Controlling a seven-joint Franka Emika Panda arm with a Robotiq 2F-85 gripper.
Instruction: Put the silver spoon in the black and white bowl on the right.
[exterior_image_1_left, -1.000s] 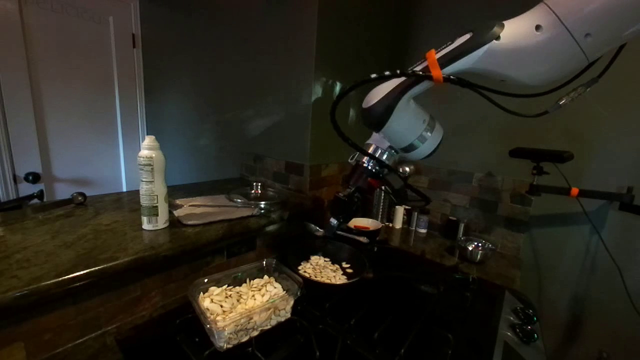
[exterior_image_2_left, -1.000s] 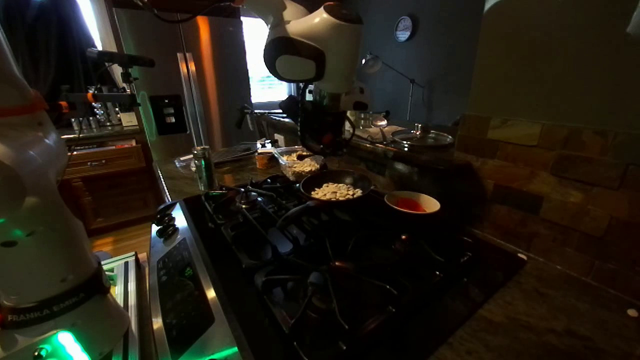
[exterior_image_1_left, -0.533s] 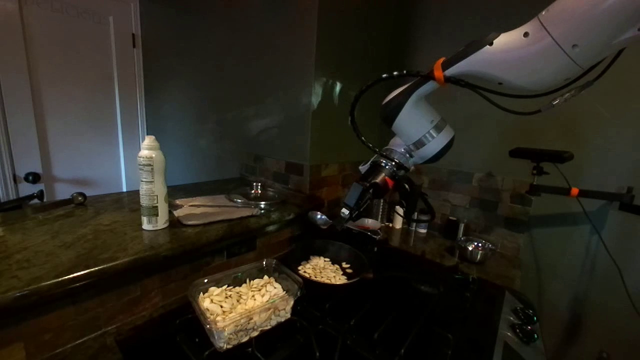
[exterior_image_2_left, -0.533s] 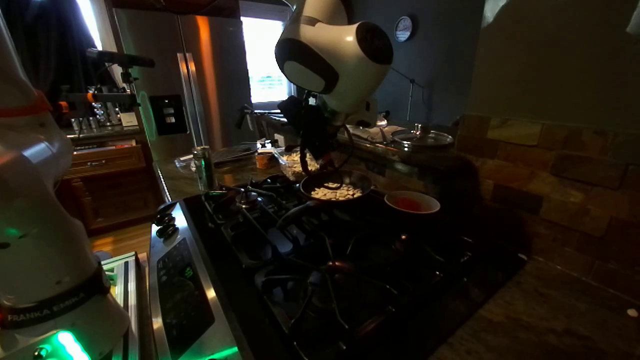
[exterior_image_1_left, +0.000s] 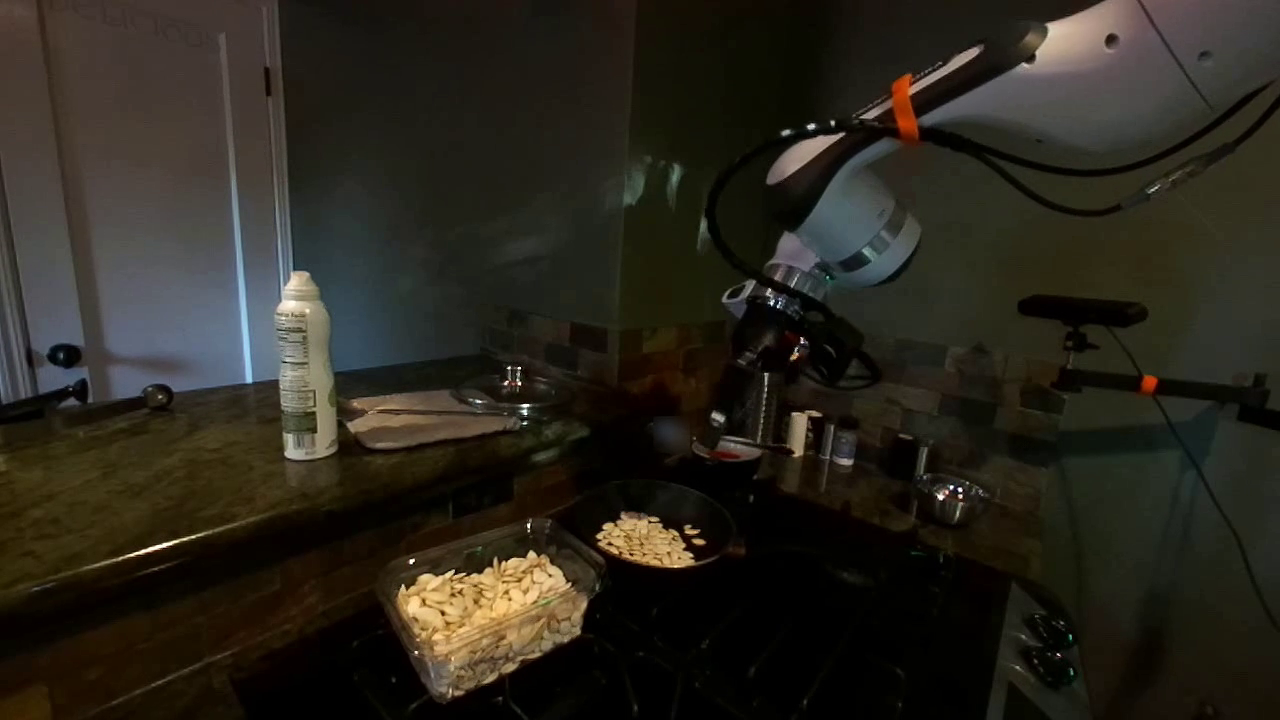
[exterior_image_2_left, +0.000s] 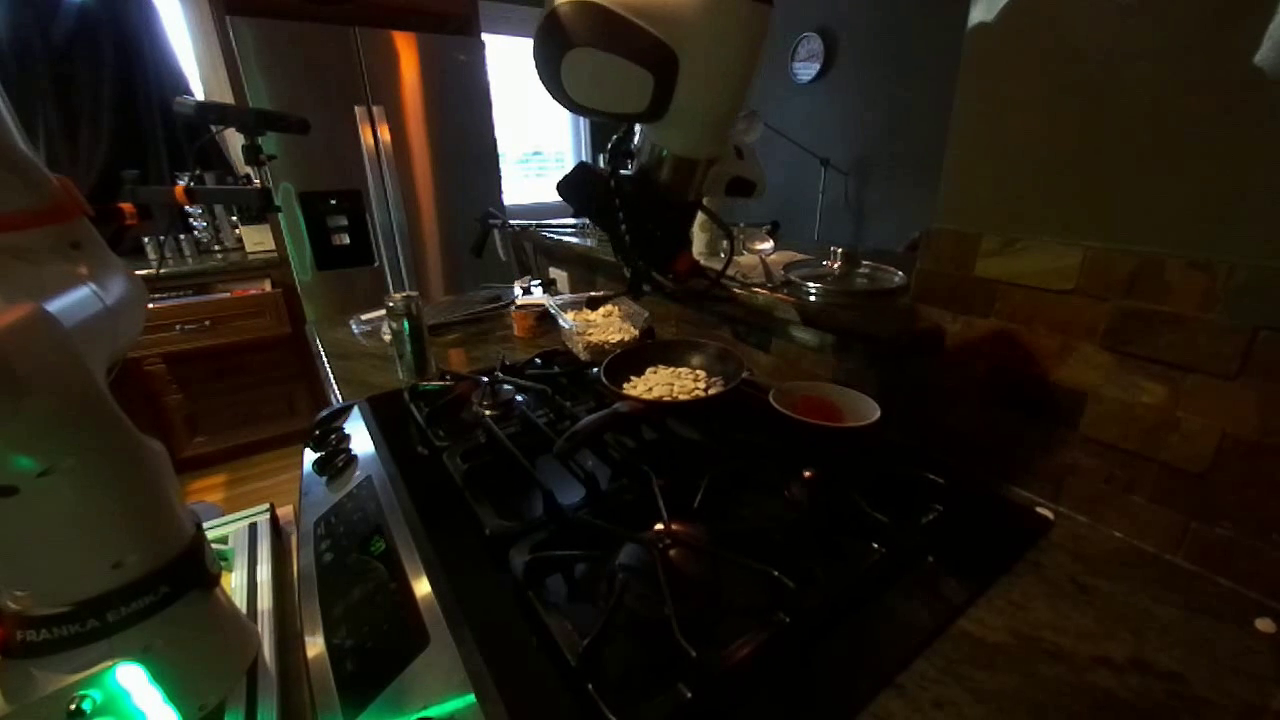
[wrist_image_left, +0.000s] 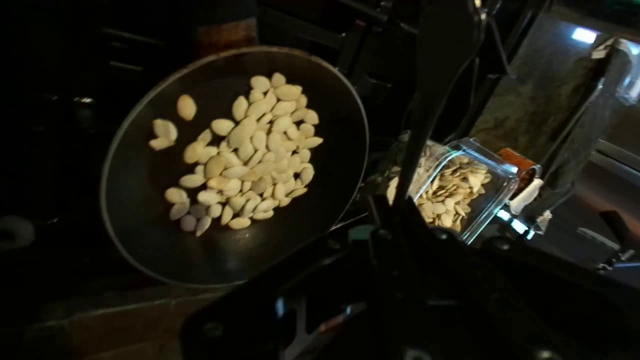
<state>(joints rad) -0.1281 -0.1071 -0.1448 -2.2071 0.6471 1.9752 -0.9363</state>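
Observation:
My gripper is shut on the silver spoon and holds it above the stove, behind the pan in an exterior view. The spoon's blurred head lies left of the fingertips there, and its thin dark handle runs right, over the bowl's outline. In the wrist view the spoon looks dark between the closed fingers. The black and white bowl, dark outside and whitish inside with something red in it, also shows in an exterior view. It is out of the wrist view.
A dark pan of pale seeds stands on the stove beside the clear seed tub. A white bottle, a towel with a utensil and a glass lid are on the counter. A metal bowl stands further right.
My gripper has moved right and slightly up in an exterior view, carrying the spoon with it. The bowl and the pan have not moved.

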